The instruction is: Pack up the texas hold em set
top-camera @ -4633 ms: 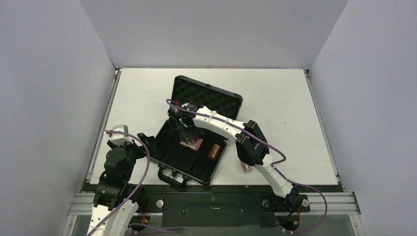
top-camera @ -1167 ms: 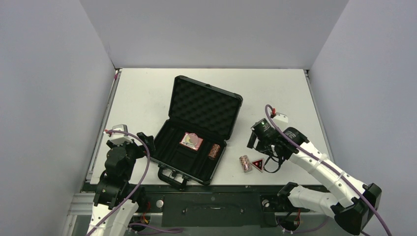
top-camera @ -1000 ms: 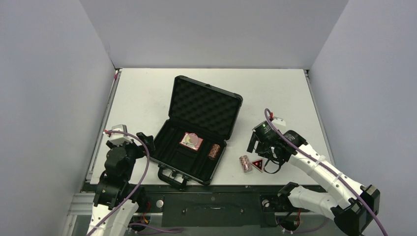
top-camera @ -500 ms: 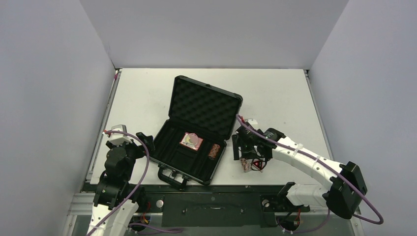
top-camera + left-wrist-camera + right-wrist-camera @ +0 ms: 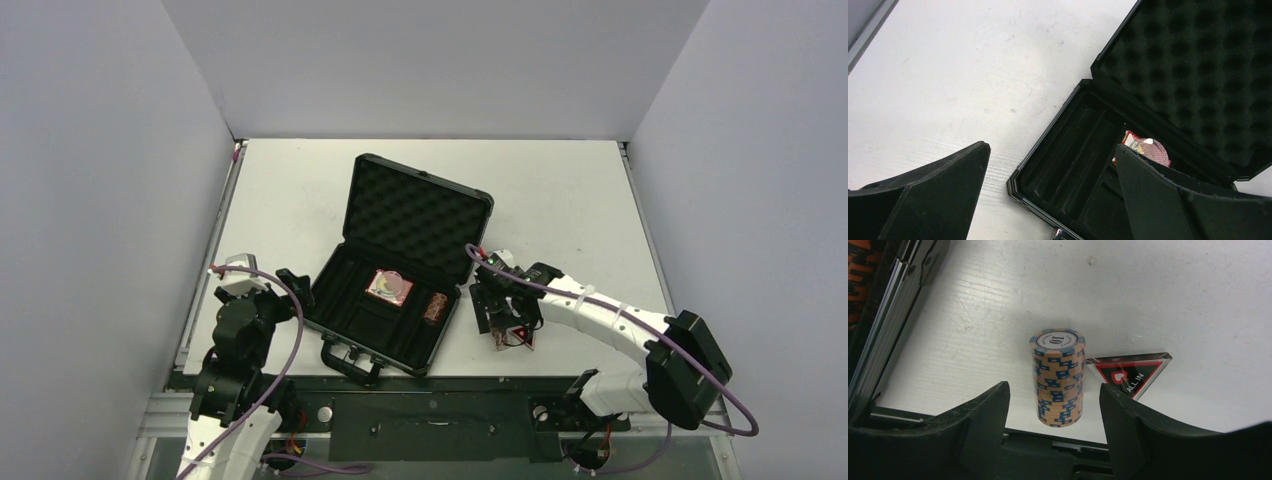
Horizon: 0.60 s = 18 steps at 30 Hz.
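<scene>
The black case (image 5: 415,215) lies open mid-table, its egg-crate foam lid raised. In its tray sit the pink card box (image 5: 388,287) and one chip roll (image 5: 435,307). A second chip roll (image 5: 1058,377) lies on the table right of the case, touching the red-black "ALL IN" triangle (image 5: 1128,372). My right gripper (image 5: 1053,389) is open and straddles this roll, with a gap on each side. Seen from above, the right gripper (image 5: 497,325) hides most of the roll. My left gripper (image 5: 1050,149) is wide open and holds nothing, above the case's left corner (image 5: 1015,182); the card box (image 5: 1147,150) peeks past its right finger.
The case's right wall (image 5: 893,325) runs close on the left of the loose roll. The table's front edge and the black rail (image 5: 1048,445) lie just under my right fingers. The case handle (image 5: 345,362) points at the front edge.
My right arm has swung left from beside the triangle to over the loose chip roll, and its jaws are closing around the roll. The left arm has not moved.
</scene>
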### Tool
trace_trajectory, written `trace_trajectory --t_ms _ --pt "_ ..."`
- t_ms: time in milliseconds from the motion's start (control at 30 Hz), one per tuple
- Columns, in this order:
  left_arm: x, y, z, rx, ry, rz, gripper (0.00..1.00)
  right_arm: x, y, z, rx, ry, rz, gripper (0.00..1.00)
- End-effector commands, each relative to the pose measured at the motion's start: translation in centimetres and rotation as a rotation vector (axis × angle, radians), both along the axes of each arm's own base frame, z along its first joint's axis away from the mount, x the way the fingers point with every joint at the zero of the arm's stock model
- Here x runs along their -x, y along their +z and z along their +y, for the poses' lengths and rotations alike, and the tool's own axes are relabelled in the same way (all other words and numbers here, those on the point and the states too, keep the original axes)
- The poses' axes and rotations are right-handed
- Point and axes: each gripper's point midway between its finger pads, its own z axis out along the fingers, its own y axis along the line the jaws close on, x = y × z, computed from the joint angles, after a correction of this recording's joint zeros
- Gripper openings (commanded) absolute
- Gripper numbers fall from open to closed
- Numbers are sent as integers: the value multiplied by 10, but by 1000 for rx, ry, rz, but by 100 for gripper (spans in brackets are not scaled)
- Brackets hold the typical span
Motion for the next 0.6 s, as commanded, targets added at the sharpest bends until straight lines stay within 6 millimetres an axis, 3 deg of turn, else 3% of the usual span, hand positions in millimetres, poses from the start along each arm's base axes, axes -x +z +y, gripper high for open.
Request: trace_trajectory --t_ms 0,167,567 --pt "-3 11 2 10 12 -37 96 -11 -7 1 23 10 -21 60" --pt "-4 10 2 9 11 -34 96 -13 -18 -5 87 1 4 55" --pt "-4 11 2 9 13 -37 96 -21 -22 -7 147 16 11 37"
